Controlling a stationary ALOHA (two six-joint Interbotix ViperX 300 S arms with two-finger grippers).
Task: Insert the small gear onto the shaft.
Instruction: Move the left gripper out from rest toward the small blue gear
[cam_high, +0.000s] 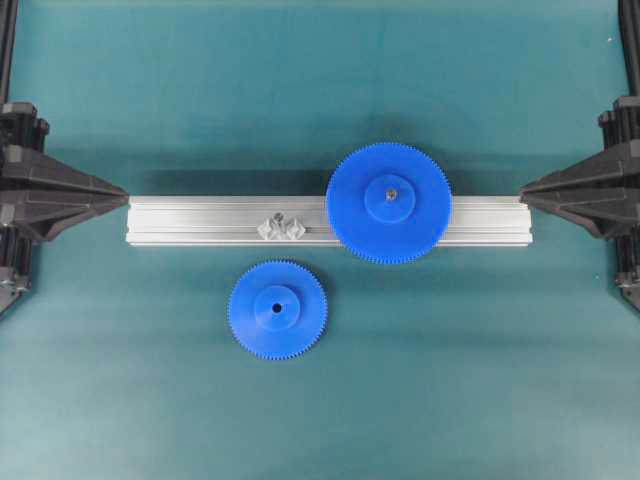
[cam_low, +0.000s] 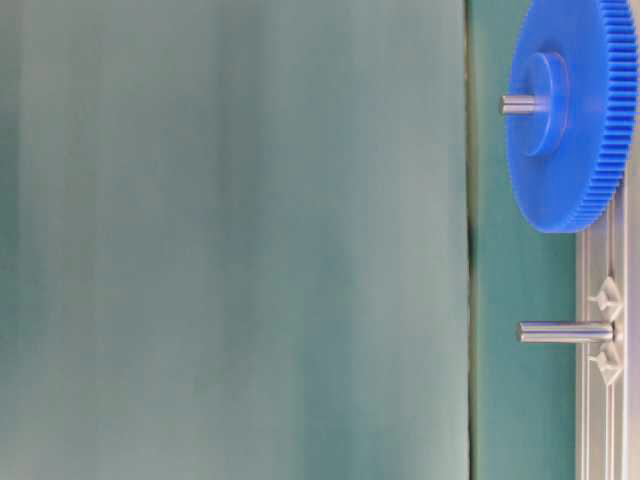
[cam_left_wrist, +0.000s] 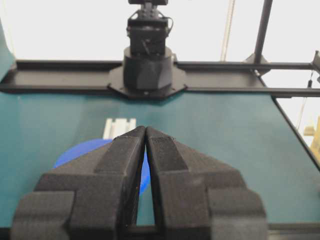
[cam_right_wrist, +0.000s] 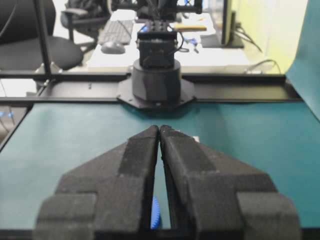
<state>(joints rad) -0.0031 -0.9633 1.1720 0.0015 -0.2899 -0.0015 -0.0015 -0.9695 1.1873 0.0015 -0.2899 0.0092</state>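
Two blue gears lie on the green bench (cam_high: 320, 400). Nearest the bottom of the overhead view is the small gear (cam_high: 277, 309). It lies flat on the bench with its round hub and dark hole facing up, and nothing touches it. Just past it runs a long silver rail (cam_high: 200, 220), lying sideways across the bench. The shaft (cam_high: 281, 226) stands on the rail, a thin shiny pin on a small shiny base, a little up from the small gear. To the right of it on the same rail sits the big gear (cam_high: 388, 203) with a grey pin tip in its middle. No box or bowl is here. At the left edge, the left gripper (cam_left_wrist: 145, 131) has its fingers pressed together, holding nothing. At the right edge, the right gripper (cam_right_wrist: 159, 128) looks the same, fingers together and empty. Both stay well apart from the gears.
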